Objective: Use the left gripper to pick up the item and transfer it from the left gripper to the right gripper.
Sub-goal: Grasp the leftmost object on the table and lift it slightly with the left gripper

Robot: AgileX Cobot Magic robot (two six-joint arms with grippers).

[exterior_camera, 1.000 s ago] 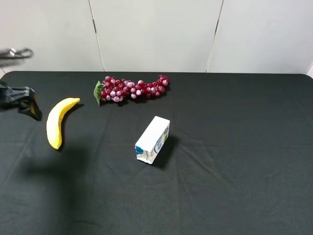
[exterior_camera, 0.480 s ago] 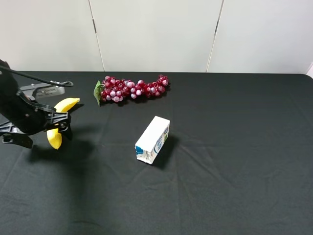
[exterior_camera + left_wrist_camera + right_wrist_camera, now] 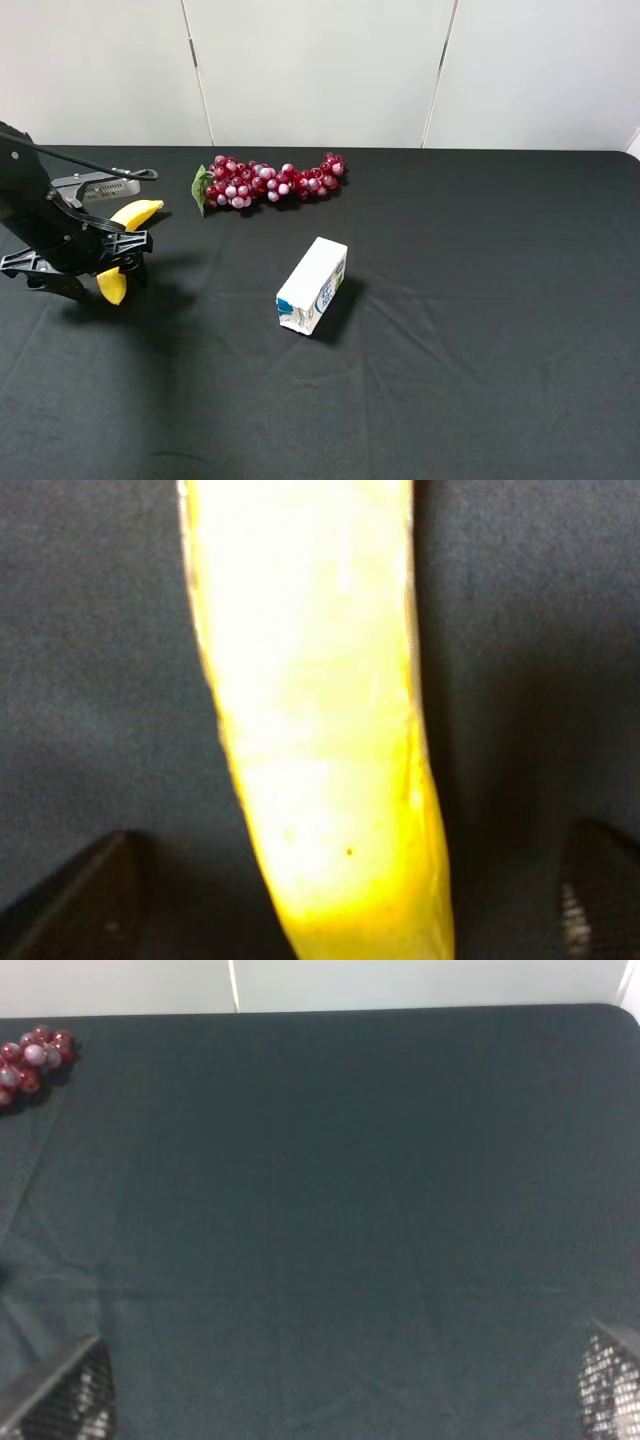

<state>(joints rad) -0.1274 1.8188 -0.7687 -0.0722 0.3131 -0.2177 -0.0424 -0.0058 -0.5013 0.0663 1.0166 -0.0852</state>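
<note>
Yellow banana lies on black surface, far left side. Left gripper spread wide, jaws astride banana w/o touching. Right gripper also spread, holding nothing.

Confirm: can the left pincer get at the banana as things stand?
Probably yes. The left pincer hangs right over the banana, open, one jaw tip on each side with only black cloth between; the grapes and carton lie well away.

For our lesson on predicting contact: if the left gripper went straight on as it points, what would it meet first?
The banana: it lies directly ahead of the left gripper, between its open jaws, likely close, though depth is unclear.
</note>
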